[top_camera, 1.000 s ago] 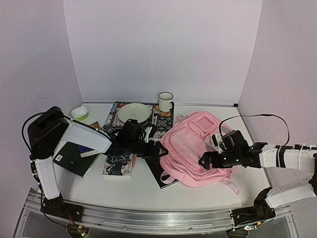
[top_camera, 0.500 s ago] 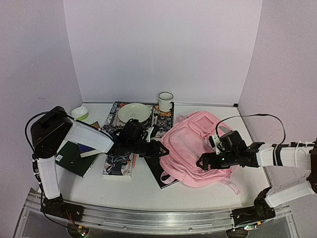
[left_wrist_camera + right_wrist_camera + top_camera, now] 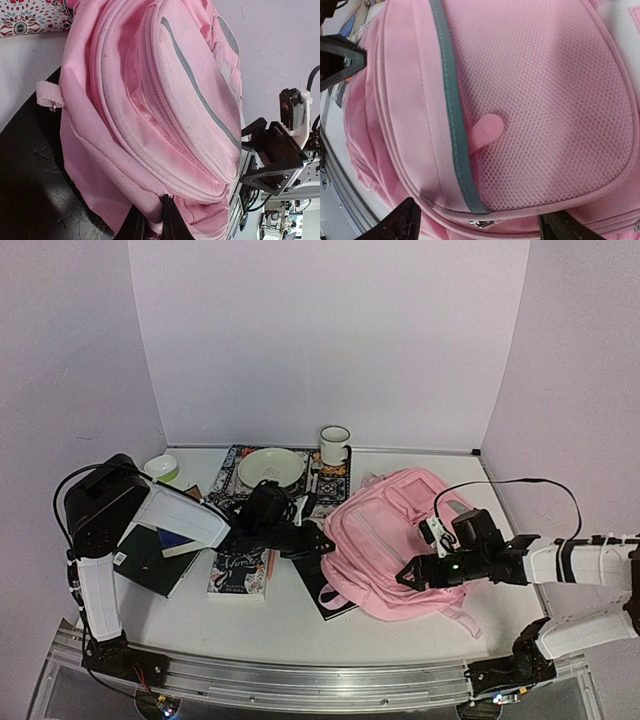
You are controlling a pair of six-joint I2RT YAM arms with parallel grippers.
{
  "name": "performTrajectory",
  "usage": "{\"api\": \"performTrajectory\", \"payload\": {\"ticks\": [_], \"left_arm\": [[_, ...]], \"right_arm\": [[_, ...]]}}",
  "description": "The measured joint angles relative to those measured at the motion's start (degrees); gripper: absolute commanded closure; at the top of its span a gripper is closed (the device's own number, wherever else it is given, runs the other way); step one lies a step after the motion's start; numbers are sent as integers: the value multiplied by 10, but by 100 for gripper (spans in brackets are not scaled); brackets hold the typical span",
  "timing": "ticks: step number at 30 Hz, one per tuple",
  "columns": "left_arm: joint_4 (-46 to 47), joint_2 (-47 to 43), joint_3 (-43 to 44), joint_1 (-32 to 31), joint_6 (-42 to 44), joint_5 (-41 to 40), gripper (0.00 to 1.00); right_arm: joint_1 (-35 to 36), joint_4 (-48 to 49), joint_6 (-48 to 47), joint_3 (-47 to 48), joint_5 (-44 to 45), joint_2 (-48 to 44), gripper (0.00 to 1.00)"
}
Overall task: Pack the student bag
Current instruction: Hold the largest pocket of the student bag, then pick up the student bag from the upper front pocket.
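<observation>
The student bag (image 3: 385, 530) is a big pink backpack lying flat, right of the table's middle. At its left edge my left gripper (image 3: 322, 540) is shut on a fold of the pink fabric. The left wrist view shows the dark jaws (image 3: 155, 220) pinching that fold below the bag's (image 3: 165, 100) front pockets. Over the bag's near front corner hangs my right gripper (image 3: 408, 576), open. In the right wrist view its gripper (image 3: 480, 220) straddles the mesh pocket (image 3: 535, 90), with a pink zip pull (image 3: 485, 127) and a metal slider (image 3: 481, 223) between the fingers.
A black book (image 3: 328, 592) lies partly under the bag's left side. Left of it are a patterned book (image 3: 240, 575) and a dark green notebook (image 3: 150, 560). At the back stand a pale plate (image 3: 272, 468), a white mug (image 3: 334, 445) and a small green dish (image 3: 160, 470).
My left jaws have closed on the bag's left edge. The right gripper has narrowed a little and shifted toward the near front of the bag.
</observation>
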Motion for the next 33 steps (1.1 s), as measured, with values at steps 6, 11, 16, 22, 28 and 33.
{"api": "performTrajectory", "payload": {"ticks": [6,11,16,22,28,33], "left_arm": [[1,0,-3,0,1,-13,100],[6,0,-7,1,4,-25,100],[10,-1,-7,1,5,-35,100],[10,-5,-10,1,5,-48,100],[10,-6,-10,2,5,-51,100],[10,-6,-10,3,6,-50,100]], "right_arm": [[0,-19,-4,-19,-71,-45,39],[3,-40,-8,-21,-118,-56,53],[18,-50,-20,-21,-152,-61,62],[57,-55,-29,-14,-159,-81,60],[87,-111,-42,13,-41,-112,46],[87,-136,-41,13,37,-128,42]]}}
